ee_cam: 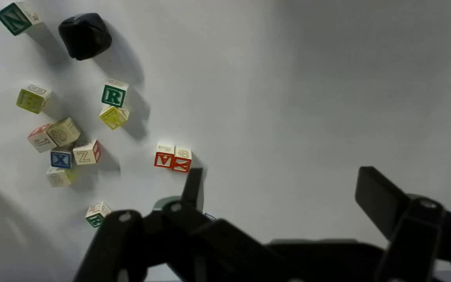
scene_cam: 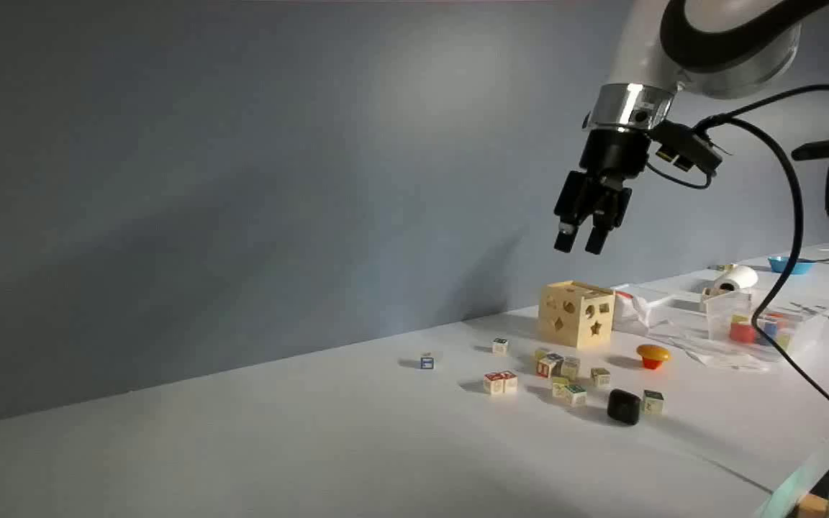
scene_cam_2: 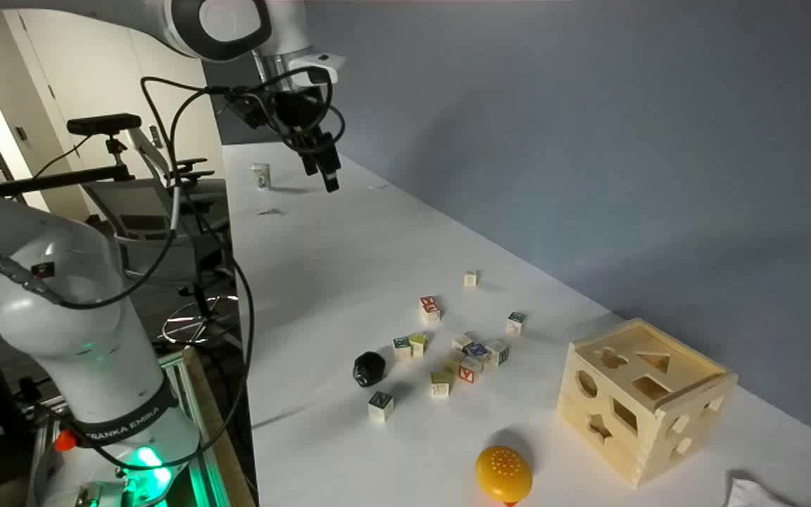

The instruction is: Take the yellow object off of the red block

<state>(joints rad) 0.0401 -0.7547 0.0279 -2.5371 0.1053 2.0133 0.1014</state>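
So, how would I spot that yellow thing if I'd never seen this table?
Find the big wooden cube with shaped holes. Just to its right in an exterior view, the yellow object sits on a tiny red block. Its rounded dome, yellow-orange with pale dots on top, sets it apart from the square-edged letter blocks.

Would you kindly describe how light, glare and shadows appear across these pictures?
In an exterior view, the silver metal collar catches glare and the grey-blue wall shows a soft bright patch; in both exterior views, the yellow dome-shaped object casts a soft shadow; in the wrist view, the black faceted piece does too.
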